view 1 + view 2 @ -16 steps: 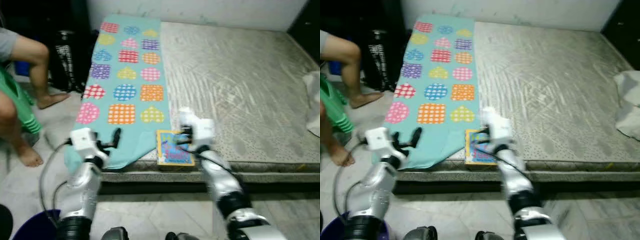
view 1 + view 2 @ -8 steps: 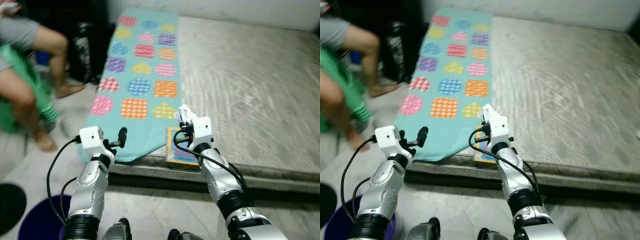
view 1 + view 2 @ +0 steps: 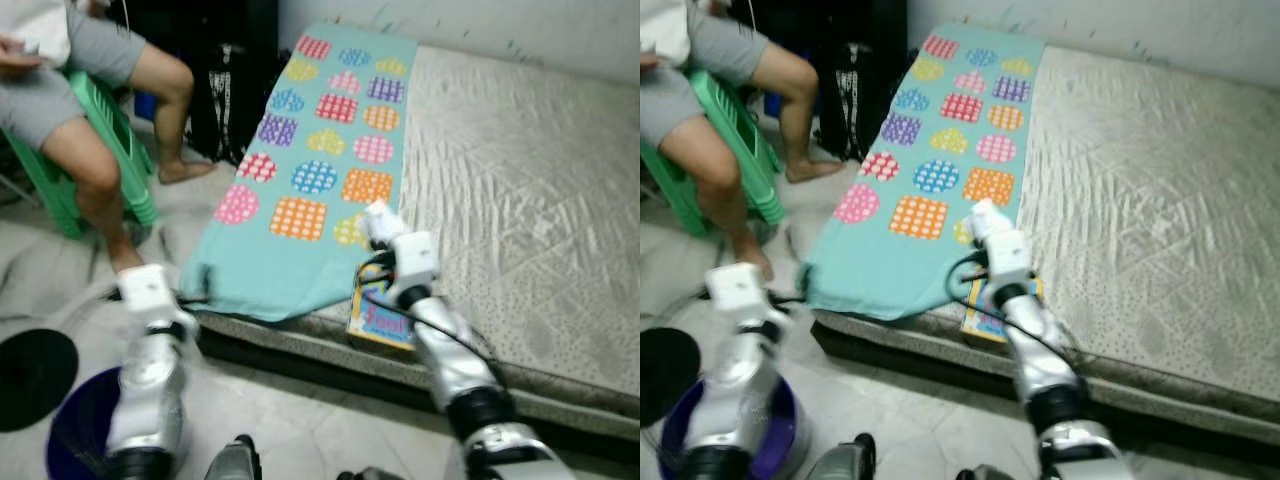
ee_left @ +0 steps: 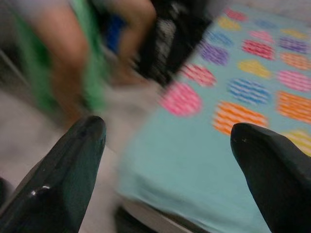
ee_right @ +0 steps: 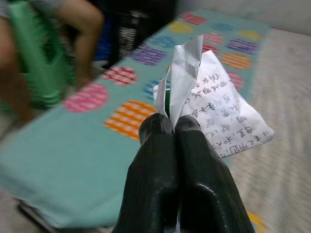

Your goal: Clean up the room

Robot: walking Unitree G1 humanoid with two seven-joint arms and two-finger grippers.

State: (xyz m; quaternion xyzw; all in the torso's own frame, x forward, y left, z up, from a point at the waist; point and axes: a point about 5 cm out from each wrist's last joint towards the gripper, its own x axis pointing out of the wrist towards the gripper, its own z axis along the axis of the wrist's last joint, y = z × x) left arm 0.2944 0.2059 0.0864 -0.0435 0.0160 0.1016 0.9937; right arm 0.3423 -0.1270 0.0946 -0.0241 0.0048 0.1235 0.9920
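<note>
**Right gripper carries a scrap of printed paper above the bed edge**

Left eye view: a teal blanket (image 3: pixel 320 180) with coloured dot patches runs from the upper middle of the frame down to the lower left edge of a grey mattress (image 3: pixel 520 200). A picture book (image 3: pixel 383 318) lies at the mattress edge, just right of the blanket's lower corner, below centre. The right gripper (image 3: pixel 378 222) sits at centre, above the book, with a white scrap at its tip. The left gripper's wrist block (image 3: pixel 150 290) shows at lower left, blurred, above a purple bin (image 3: pixel 75 435) in the bottom left corner. A person's leg (image 3: pixel 95 170) and a green chair (image 3: pixel 110 140) fill the upper left.

Right eye view: the same layout, the book (image 3: pixel 985 318) partly behind the right forearm.

Left wrist view: the two black fingers (image 4: pixel 63 179) stand wide apart with nothing between them; the blanket lies blurred beyond.

Right wrist view: the fingers (image 5: pixel 163 170) are pressed together, pinching the lower edge of a crumpled paper (image 5: pixel 214 114) printed with small characters.

The paper looks light, thin and limp, so it should flutter and could tear or slip from a shallow pinch. Holding it on the folded, thicker part seems safest. It probably belongs in the bin.
</note>
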